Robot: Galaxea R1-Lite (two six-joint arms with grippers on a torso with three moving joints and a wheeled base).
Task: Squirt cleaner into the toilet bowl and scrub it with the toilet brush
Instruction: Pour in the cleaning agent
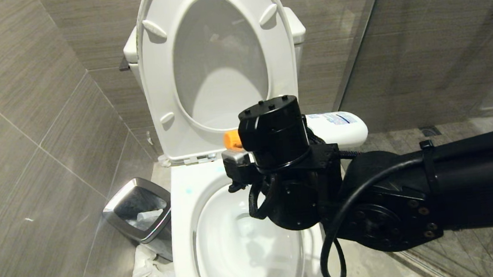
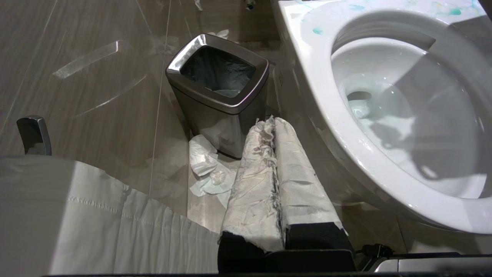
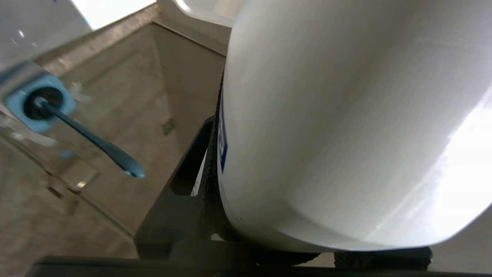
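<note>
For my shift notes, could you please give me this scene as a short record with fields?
Right gripper: over the toilet bowl, jaws shut on the cleaner bottle, which lies about level, orange cap toward the raised seat
Left gripper: jaws shut, empty, low beside the bowl
Brush: in its holder
Bin: left of the bowl
</note>
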